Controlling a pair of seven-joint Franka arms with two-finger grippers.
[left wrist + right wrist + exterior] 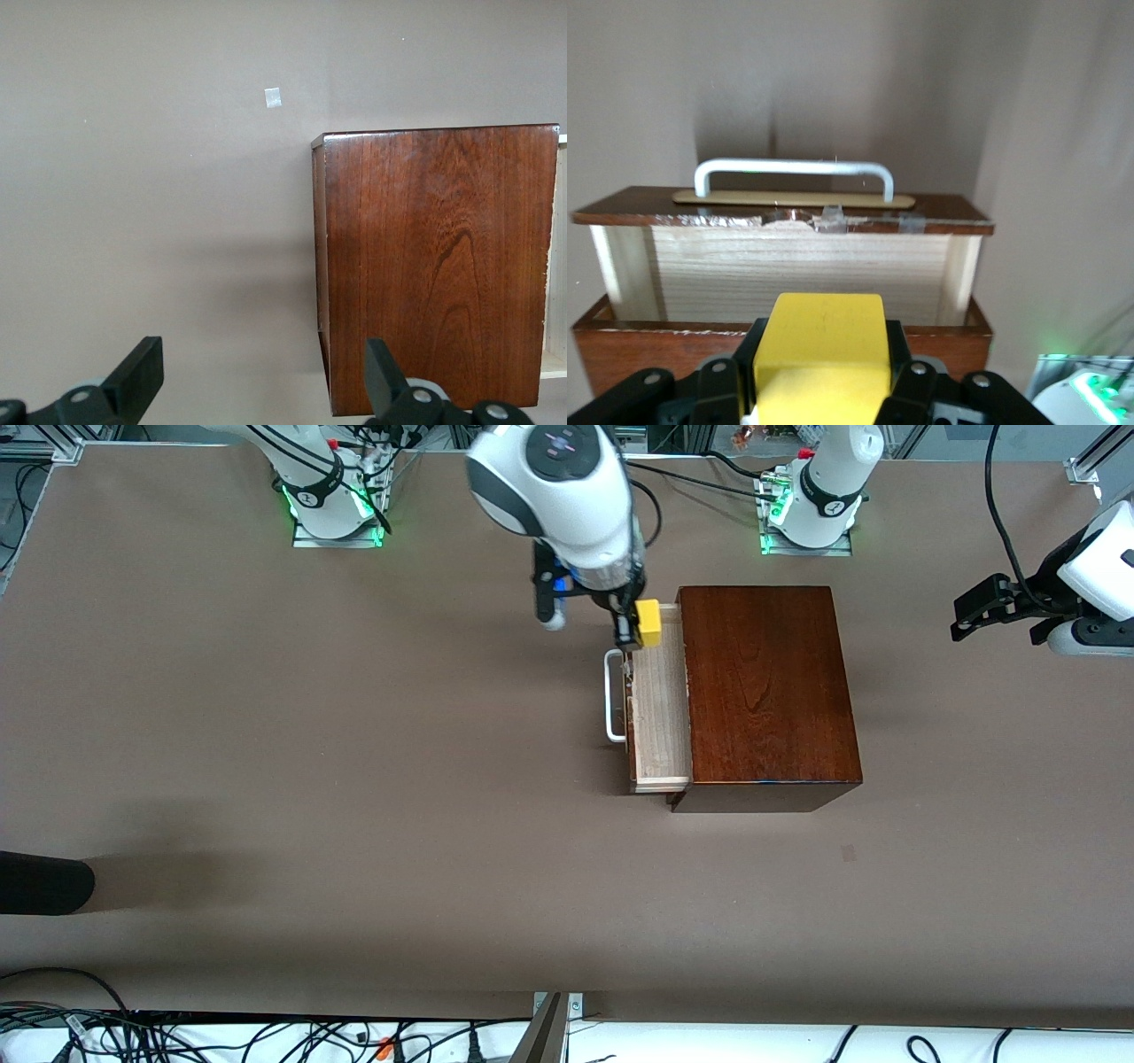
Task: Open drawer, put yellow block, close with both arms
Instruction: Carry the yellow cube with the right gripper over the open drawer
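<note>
The drawer (660, 713) stands pulled out of the dark wooden box (766, 691), its pale tray bare and its white handle (613, 695) toward the right arm's end of the table. My right gripper (642, 631) is shut on the yellow block (648, 622) and holds it over the tray's end nearest the robot bases. In the right wrist view the yellow block (822, 354) sits between the fingers of the right gripper (822, 376), above the drawer (797, 266) and its handle (793, 168). My left gripper (964, 613) waits open in the air, off the left arm's end of the box (434, 266); nothing lies in the left gripper (263, 372).
A small grey patch (849, 853) marks the table, nearer to the front camera than the box. A dark object (44, 881) pokes in at the right arm's end of the table. Cables (266, 1036) run along the nearest edge.
</note>
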